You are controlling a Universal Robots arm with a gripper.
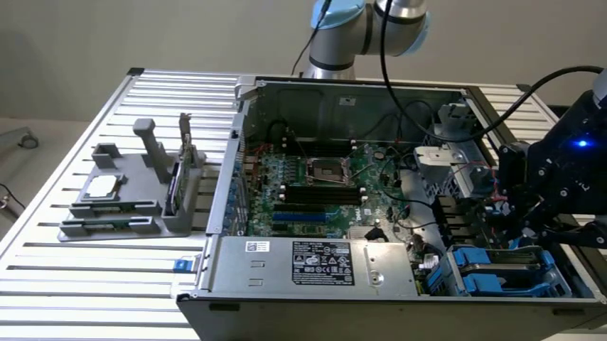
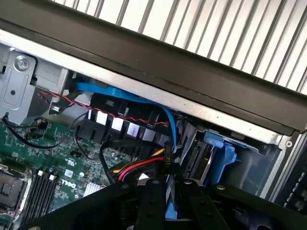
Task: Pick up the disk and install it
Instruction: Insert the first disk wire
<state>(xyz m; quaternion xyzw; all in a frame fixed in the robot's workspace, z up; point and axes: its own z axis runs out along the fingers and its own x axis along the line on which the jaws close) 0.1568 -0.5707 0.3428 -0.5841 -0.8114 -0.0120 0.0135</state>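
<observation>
Gripper (image 2: pixel 169 188) grip state: cannot tell; blue strip shows in gap. Gripper (image 1: pixel 527 213) low inside case (image 1: pixel 379 302), at exterior view's right, above blue caddies (image 1: pixel 498 268). Disk (image 2: pixel 197 159) in blue carrier just beyond gripper, in bay beside case wall. Blue cable (image 2: pixel 120 93) and red-black wires (image 2: pixel 96 111) near, motherboard (image 1: pixel 318 188) beyond.

Setting around my workspace: slatted bench, plain wall, bare floor.
I work at a slatted aluminium table (image 1: pixel 85 277) with ribs running lengthwise, catching even, soft light. Behind it stands a plain beige wall (image 1: pixel 142 32); a strip of pale floor (image 1: pixel 24 160) shows past the table at the exterior view's left.
</observation>
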